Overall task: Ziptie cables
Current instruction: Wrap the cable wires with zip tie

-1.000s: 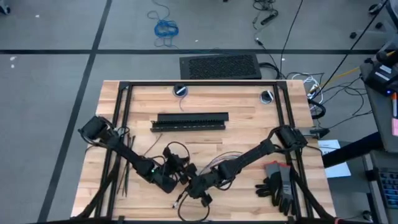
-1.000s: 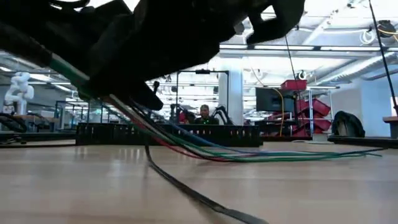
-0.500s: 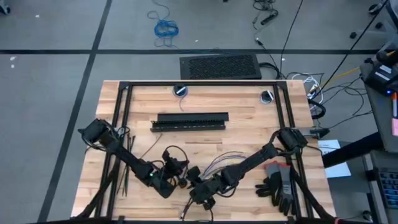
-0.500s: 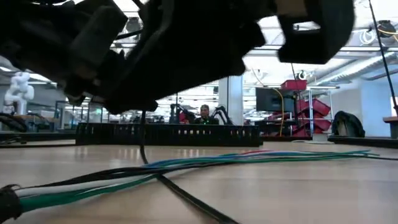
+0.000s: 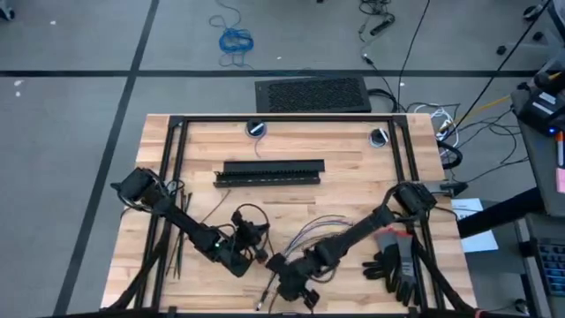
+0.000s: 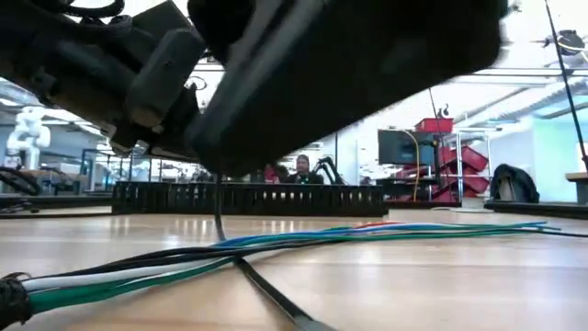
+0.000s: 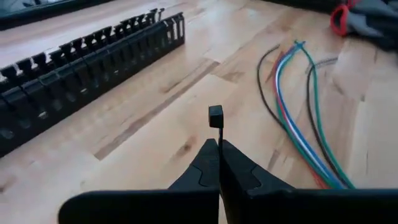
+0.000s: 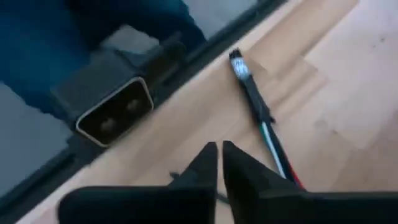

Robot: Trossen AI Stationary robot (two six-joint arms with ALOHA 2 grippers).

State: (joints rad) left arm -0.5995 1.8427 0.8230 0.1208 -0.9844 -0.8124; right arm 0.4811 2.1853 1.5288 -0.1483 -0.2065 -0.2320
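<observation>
In the lower middle of the high view, both arms reach inward over the wooden table and their wrists nearly meet. The left arm runs from its base at the table's left edge down toward the centre, ending in the left gripper. In the left wrist view this gripper has its fingers pressed together on a ziptie, whose small square head stands upright just above the fingertips. The right arm slants from the right edge down to the lower centre, where the right gripper sits low near the table's front edge. In the right wrist view its fingers stand almost together with only a thin gap and nothing visibly held.

The cables lie on the wood between the two arms, fanning toward the upper right; their dark joined end lies just beyond the right fingertips. The long black bar rests higher up the table, well apart. Spare zipties lie near the left edge.
</observation>
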